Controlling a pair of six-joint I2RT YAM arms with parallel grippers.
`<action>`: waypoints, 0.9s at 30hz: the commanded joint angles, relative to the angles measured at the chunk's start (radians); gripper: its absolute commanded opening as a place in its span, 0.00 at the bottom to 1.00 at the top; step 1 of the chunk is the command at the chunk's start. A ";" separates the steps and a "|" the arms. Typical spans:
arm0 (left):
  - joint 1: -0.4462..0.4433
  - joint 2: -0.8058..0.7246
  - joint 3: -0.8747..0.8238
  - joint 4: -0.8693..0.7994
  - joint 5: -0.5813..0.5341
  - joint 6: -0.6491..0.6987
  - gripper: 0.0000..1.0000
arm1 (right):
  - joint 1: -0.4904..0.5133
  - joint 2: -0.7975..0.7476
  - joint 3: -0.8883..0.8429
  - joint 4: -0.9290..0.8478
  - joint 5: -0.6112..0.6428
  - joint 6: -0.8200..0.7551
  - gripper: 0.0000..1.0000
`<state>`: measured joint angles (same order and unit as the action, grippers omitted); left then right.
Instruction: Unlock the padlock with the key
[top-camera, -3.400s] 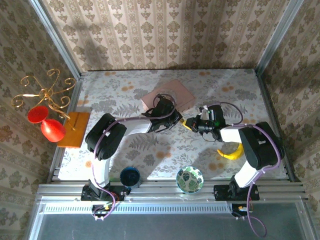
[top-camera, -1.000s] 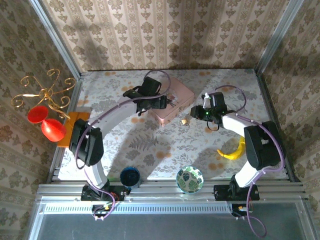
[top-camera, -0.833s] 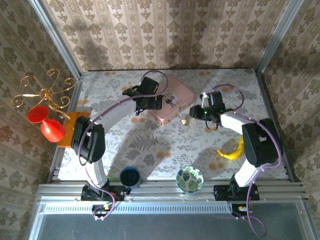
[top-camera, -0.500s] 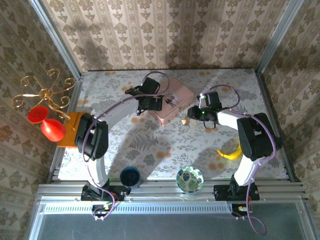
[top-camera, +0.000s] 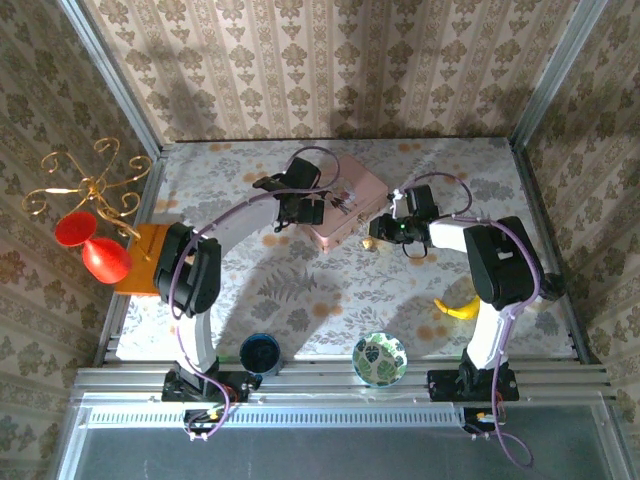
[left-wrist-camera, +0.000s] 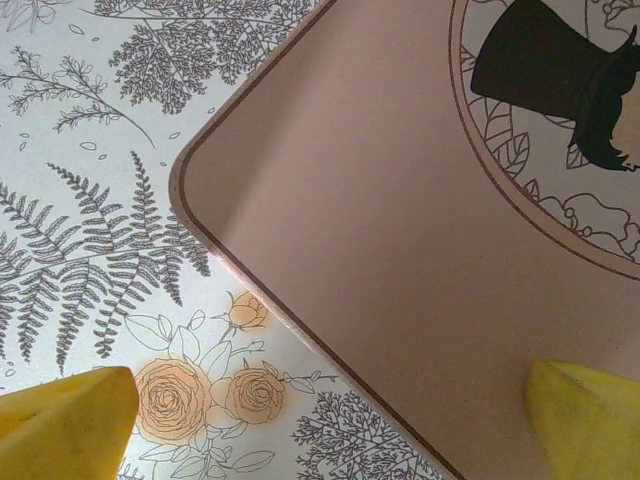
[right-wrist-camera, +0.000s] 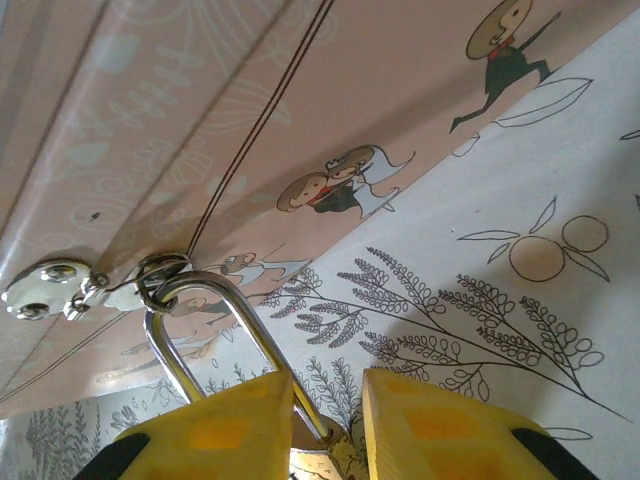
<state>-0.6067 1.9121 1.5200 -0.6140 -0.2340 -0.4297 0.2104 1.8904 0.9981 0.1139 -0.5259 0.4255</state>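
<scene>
A pink box (top-camera: 350, 195) lies at the middle back of the table. The small padlock (top-camera: 372, 241) hangs at its front edge, its silver shackle (right-wrist-camera: 203, 279) hooked through the ring of the box's clasp (right-wrist-camera: 50, 285). My right gripper (top-camera: 387, 228) is at the padlock; its yellow jaws (right-wrist-camera: 328, 388) are part open at the brass body, one finger (right-wrist-camera: 230, 430) against the shackle. My left gripper (top-camera: 303, 207) hovers open over the near left corner of the box lid (left-wrist-camera: 400, 250), one yellow fingertip (left-wrist-camera: 60, 420) over the tablecloth and the other over the lid. The key is out of view.
A banana (top-camera: 462, 305) lies at the right. A patterned bowl (top-camera: 380, 360) and a blue cup (top-camera: 262, 353) stand near the front edge. An orange block (top-camera: 148, 258) and a gold stand with red ornaments (top-camera: 85, 200) are at the left. Patterned walls close in the table.
My right gripper has slid left up to the padlock and its jaws have narrowed a little. The left arm's elbow has swung; its gripper stays over the box.
</scene>
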 joint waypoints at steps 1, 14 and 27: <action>0.008 0.011 -0.004 -0.043 -0.013 -0.001 1.00 | 0.005 0.029 0.022 0.024 -0.043 -0.006 0.27; 0.010 0.008 -0.010 -0.038 -0.002 -0.013 1.00 | 0.005 0.029 0.011 0.042 -0.084 -0.026 0.28; 0.010 0.002 -0.015 -0.033 0.002 -0.018 1.00 | 0.018 0.047 0.021 0.029 -0.080 -0.043 0.28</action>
<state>-0.6067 1.9121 1.5200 -0.6136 -0.2329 -0.4339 0.2211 1.9110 0.9989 0.1349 -0.5846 0.4023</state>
